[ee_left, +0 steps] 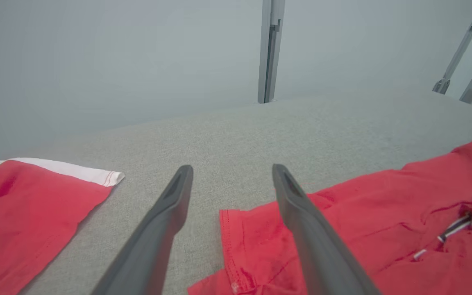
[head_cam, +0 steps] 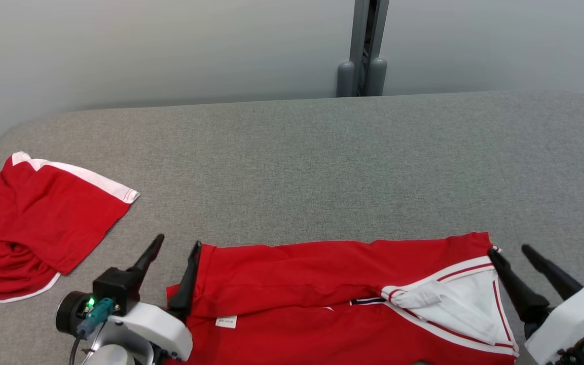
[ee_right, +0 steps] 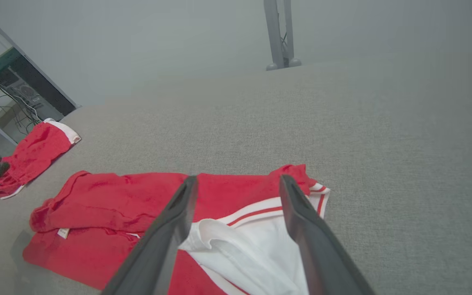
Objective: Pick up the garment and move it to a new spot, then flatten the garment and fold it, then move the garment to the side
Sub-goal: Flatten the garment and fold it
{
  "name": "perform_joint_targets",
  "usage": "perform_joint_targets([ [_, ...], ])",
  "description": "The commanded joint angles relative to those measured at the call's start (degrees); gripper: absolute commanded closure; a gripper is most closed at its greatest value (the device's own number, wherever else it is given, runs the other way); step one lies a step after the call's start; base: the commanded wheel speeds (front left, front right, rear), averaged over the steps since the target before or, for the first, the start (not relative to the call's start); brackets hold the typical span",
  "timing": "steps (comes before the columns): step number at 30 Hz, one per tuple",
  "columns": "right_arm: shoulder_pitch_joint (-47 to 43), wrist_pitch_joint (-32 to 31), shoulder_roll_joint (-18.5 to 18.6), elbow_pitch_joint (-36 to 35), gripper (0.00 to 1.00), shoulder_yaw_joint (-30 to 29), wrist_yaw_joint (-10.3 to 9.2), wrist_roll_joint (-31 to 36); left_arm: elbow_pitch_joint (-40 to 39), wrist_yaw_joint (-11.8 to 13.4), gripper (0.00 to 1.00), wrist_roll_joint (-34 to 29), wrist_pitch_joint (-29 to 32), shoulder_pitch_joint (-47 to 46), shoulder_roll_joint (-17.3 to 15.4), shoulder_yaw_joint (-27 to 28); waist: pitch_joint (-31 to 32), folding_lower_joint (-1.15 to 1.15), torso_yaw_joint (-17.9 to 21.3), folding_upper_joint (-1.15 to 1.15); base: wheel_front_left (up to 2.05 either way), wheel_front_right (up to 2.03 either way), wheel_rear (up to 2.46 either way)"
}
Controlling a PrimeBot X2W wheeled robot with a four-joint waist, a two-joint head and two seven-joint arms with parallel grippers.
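The left hand (head_cam: 178,241) and right hand (head_cam: 509,250) are both spread, pinching nothing, one at each end edge of the folded red shirt (head_cam: 312,284). Beyond their fingertips the bench (head_cam: 322,152) lies open. Another red garment (head_cam: 38,213) lies left of the left hand.

white wrist shells (head_cam: 157,324), long dark tapered fingers (head_cam: 147,259) (green led (head_cam: 90,303), left)

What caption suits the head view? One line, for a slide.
Left gripper and right gripper, both open, flank the red garment on the grey table; a second garment lies left.
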State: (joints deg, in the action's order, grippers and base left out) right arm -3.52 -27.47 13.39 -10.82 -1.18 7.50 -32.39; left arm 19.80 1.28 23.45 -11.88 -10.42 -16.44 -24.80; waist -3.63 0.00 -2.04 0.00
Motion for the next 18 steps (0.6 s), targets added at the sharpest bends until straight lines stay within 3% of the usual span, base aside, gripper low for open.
perform_joint_targets([
  [1,0.90,2.91,-0.22,0.51,0.00,0.05,-0.02,0.35,-0.69,0.84,0.00,0.80,-0.96,0.40,0.50,1.07,-0.01,0.00,0.03,0.00,0.00,0.00,0.00],
  [6,2.76,17.99,-1.74,2.99,0.00,2.46,-0.02,-0.33,-2.91,3.70,0.00,0.67,-3.00,1.64,2.45,4.75,0.08,0.00,0.56,0.00,0.00,0.00,0.00],
  [9,3.07,26.25,-1.01,5.45,0.00,4.46,-0.02,2.70,-5.54,4.22,0.00,0.78,-3.28,3.10,4.53,7.45,0.18,0.00,0.65,0.00,0.00,0.00,0.00],
  [14,3.31,36.01,-1.98,11.54,0.00,5.70,-0.02,7.41,-9.88,2.52,0.00,-2.04,-3.28,7.18,7.67,11.55,0.45,0.00,0.52,0.00,0.00,0.00,0.00],
  [18,4.00,39.63,-3.83,17.02,0.00,5.27,-0.02,9.21,-10.20,0.07,0.00,-4.67,-3.30,9.37,10.09,14.13,0.48,0.00,-0.14,0.00,0.00,0.00,0.00],
])
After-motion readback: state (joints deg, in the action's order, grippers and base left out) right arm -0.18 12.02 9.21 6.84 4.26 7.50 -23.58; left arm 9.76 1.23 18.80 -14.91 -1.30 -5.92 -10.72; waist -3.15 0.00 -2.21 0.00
